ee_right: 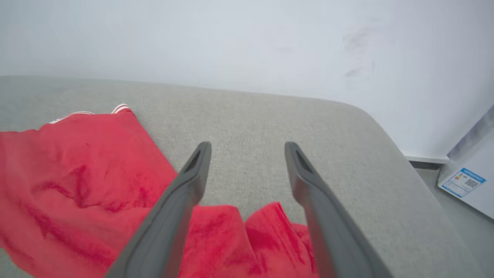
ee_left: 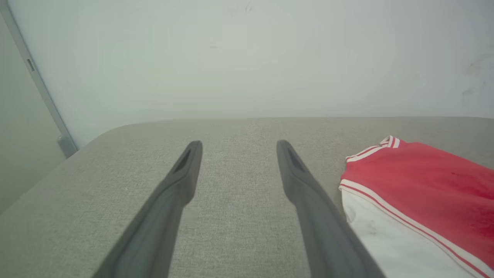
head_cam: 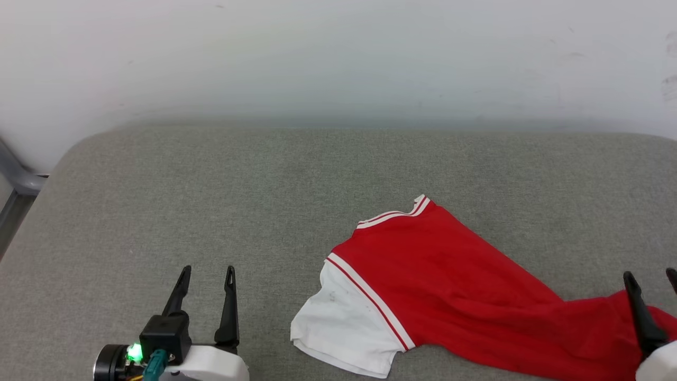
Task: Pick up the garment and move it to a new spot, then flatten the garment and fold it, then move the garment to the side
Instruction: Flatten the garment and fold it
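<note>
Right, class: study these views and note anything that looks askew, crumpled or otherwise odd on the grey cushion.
The garment is not flat: it lies slanted across the grey cushion, its right end bunched into folds by the open right gripper. Its white sleeve carries faint dark smudges.

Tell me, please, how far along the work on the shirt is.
Looks done: the shirt lies stretched across the grey cushion, so the first move may be over. In hand: the right claw stands open above the shirt's bunched red end, gripping nothing; the left claw is open, apart from the white sleeve. Left: flattening, folding and setting aside, since the shirt is creased and unfolded.
</note>
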Available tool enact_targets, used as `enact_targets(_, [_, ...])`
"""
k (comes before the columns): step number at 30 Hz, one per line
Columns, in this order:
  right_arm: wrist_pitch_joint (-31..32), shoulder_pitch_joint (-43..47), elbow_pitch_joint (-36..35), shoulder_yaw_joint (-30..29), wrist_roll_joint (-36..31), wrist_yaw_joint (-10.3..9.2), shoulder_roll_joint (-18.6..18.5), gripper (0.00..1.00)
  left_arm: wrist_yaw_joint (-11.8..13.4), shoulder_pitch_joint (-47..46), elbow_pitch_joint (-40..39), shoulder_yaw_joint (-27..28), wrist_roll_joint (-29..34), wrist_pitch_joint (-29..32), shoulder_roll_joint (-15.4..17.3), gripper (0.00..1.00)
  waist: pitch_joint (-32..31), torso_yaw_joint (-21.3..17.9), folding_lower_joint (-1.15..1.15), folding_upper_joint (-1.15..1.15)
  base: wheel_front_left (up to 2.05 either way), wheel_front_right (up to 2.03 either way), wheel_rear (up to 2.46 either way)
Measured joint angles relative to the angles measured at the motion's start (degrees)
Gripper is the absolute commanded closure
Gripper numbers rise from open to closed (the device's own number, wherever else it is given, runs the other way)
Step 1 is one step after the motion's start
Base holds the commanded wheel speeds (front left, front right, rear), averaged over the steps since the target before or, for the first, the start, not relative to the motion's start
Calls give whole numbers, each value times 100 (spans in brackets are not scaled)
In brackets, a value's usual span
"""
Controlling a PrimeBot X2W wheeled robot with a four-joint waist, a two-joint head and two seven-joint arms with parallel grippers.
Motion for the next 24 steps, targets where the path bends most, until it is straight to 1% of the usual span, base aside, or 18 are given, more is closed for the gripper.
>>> enact_targets(4, [-115,73,-891,-310,-661,0,612,0,-193,-209,-54,36,0,0,98,0,31,-23,0,0,0,0,0])
enact_targets(7, [-238,177,-1389,-318,-982,0,1010,0,-371,-412,-92,26,0,0,200,0,82,-21,0,0,0,0,0])
enact_targets(10, [-407,278,-1675,-267,-1148,0,1298,0,-571,-749,-49,-23,-15,0,379,0,154,-5,0,0,0,0,0])
enact_targets(12, [-495,304,-1748,-174,-1230,-1,1459,0,-697,-1011,34,-92,-64,0,513,0,208,6,0,0,0,0,0])
enact_targets(15, [-579,344,-1724,-33,-1312,0,1580,0,-823,-1383,235,-354,-291,145,724,0,284,15,1,0,0,0,0])
enact_targets(18, [-635,339,-1660,60,-1389,0,1630,0,-877,-1861,293,-748,-633,638,1024,0,351,16,0,0,0,0,0])
enact_targets(19, [-645,332,-1635,98,-1411,0,1637,0,-877,-2020,280,-977,-816,876,1168,0,374,10,0,0,0,0,0])
enact_targets(22, [-686,285,-1559,156,-1450,0,1636,0,-884,-2342,230,-1652,-1429,1802,1560,0,433,-13,0,0,0,0,0])
enact_targets(24, [-692,243,-1506,196,-1467,0,1638,0,-883,-2518,146,-1992,-1881,2337,1798,0,469,-33,1,0,0,0,0])
